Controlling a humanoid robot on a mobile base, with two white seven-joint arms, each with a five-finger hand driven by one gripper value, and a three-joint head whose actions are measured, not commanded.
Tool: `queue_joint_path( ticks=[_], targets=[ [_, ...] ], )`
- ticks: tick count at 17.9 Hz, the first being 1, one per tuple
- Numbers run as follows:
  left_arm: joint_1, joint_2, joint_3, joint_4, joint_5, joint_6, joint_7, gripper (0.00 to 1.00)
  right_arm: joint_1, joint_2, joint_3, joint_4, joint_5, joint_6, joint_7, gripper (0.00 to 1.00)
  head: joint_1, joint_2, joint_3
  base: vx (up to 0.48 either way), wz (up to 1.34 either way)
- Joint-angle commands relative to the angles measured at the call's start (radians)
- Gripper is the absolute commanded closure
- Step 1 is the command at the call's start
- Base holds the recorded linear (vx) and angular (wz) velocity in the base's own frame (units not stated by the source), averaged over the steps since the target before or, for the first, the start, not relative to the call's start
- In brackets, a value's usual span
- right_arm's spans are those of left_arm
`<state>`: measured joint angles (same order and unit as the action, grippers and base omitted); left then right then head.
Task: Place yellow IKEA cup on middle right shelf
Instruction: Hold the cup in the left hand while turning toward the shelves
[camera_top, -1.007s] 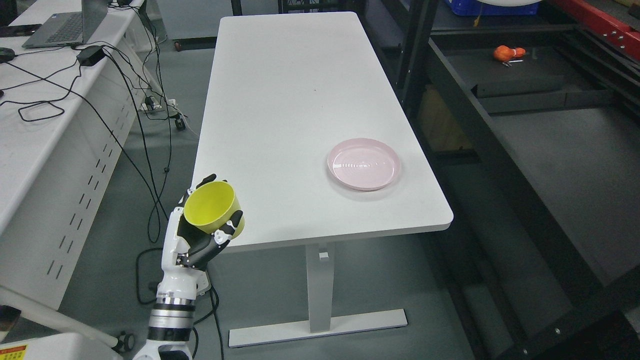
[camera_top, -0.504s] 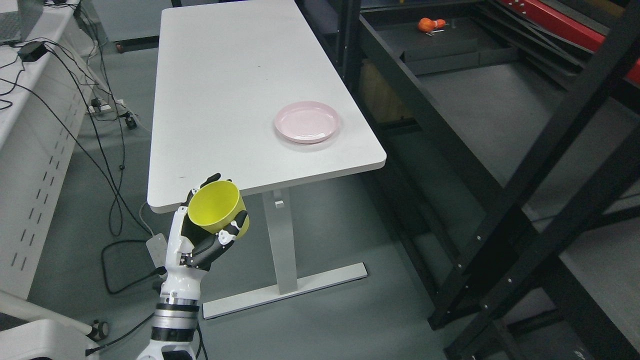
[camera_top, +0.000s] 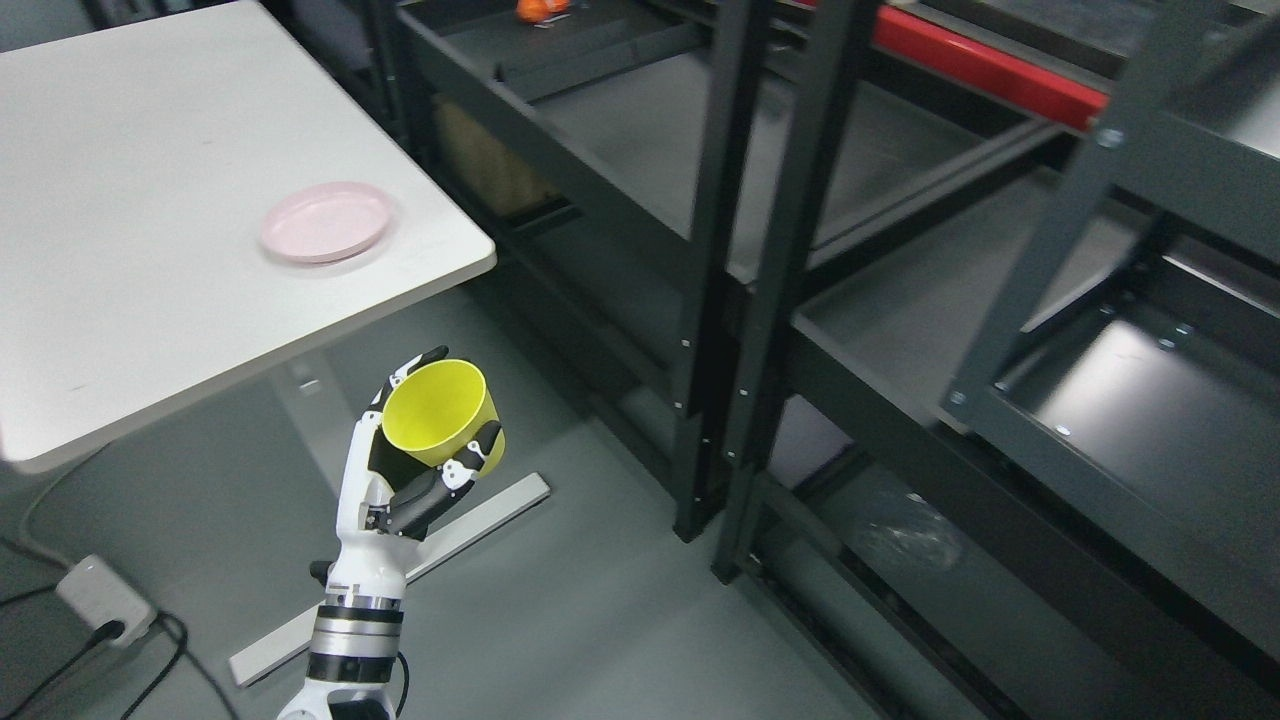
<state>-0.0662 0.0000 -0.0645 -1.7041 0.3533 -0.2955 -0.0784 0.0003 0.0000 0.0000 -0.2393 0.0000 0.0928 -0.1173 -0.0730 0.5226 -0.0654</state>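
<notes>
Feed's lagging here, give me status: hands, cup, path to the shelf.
Left hand shut on yellow cup, held upright over floor. Right hand not in view. Cup short of black shelving, uprights ahead.

1 yellow cup (camera_top: 440, 412), 1 pink plate (camera_top: 325, 221), 1 table (camera_top: 130, 200)

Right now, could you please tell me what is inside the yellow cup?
Nothing shows inside the yellow cup held by the left hand: only its bare inner wall. Its bottom is out of sight.
</notes>
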Motion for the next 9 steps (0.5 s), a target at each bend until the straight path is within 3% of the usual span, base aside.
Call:
queue_joint_path(
  ticks=[1, 9],
  targets=[
    [-0.003, 0.017, -0.006, -0.002, 0.029, -0.005, 0.000, 1.00, 0.013, -0.017, 0.017, 0.000, -0.025, 0.001, 0.001, 0.01, 0.0000, 0.000, 0.000, -0.167, -0.99],
    [-0.003, 0.017, -0.024, -0.002, 0.029, -0.014, -0.001, 1.00, 0.013, -0.017, 0.017, 0.000, -0.025, 0.001, 0.001, 0.01, 0.0000, 0.000, 0.000, -0.079, -0.95]
  ],
)
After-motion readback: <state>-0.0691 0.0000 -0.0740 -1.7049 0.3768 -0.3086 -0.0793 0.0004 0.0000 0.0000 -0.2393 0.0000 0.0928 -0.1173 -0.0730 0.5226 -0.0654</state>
